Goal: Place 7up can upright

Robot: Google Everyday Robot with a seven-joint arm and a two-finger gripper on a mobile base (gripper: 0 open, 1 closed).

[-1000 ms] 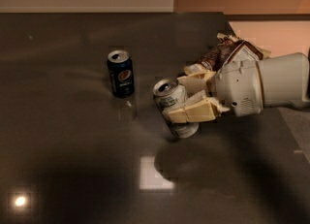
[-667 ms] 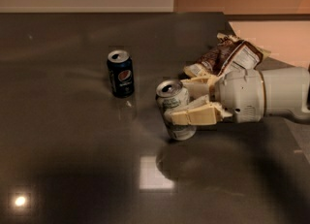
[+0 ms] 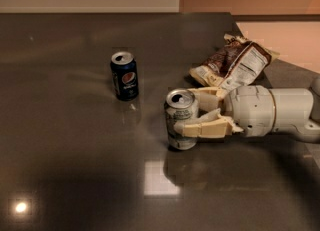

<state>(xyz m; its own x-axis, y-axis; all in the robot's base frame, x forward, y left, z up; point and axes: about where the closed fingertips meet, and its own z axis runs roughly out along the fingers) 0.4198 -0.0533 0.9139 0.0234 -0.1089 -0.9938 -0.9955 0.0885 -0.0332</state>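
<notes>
Releasing cleanly is what this step calls for, as I judge it. In the camera view, the 7up can (image 3: 181, 120) stands upright on the dark worktop (image 3: 70, 165), a little right of centre, with its silver top facing up and its mouth open. The tool (image 3: 187, 111) reaches in from the right, roughly level with the worktop, and is closed on the can's body. Its near finger (image 3: 205, 127) crosses the can's front at mid-height, and its far finger (image 3: 207, 95) sits behind the upper part. The base looks to be on the worktop or very close to it; I cannot tell whether it rests there fully.

The dark blue Pepsi can (image 3: 124, 75) stands upright to the left and a little farther off, well apart from the 7up can. A crumpled snack bag (image 3: 232, 67) lies on the far right, just beyond the far finger.

To do the step well, I would first make sure the base sits flat. Both fingers should then spread evenly, so that neither drags the thin wall sideways. The withdrawal should go straight back to the right along the fingers' own line, without swinging to the far side, where the bag could catch. If the can is empty, as its open mouth suggests, it will tip easily, so a slow opening is safer.
</notes>
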